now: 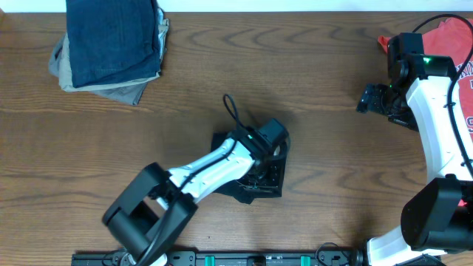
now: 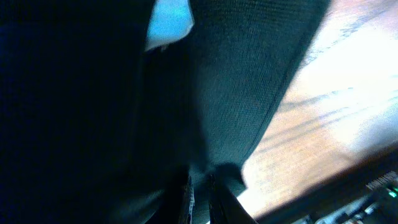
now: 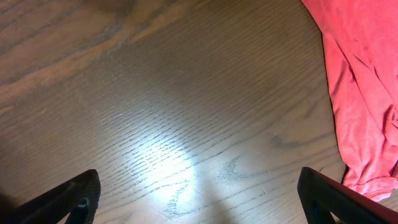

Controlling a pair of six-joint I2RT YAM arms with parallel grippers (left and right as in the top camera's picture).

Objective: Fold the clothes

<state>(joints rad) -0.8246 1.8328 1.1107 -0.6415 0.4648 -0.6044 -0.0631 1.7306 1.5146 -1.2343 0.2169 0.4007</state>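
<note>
The black T-shirt (image 1: 259, 181) lies bunched small at the table's middle, mostly under my left arm. My left gripper (image 1: 267, 159) is down on it; in the left wrist view its fingers (image 2: 200, 199) are nearly closed on a fold of the black cloth (image 2: 249, 106), with a white tag (image 2: 169, 22) showing above. The coral-red T-shirt (image 1: 458, 52) lies at the far right edge, partly under my right arm. My right gripper (image 1: 373, 100) is open and empty over bare wood; the red shirt (image 3: 364, 81) shows to its right in the right wrist view.
A stack of folded garments, blue denim on top of grey (image 1: 111, 44), sits at the back left. The wooden tabletop (image 1: 318, 66) spans the view. A black rail with green fittings (image 1: 236, 258) runs along the front edge.
</note>
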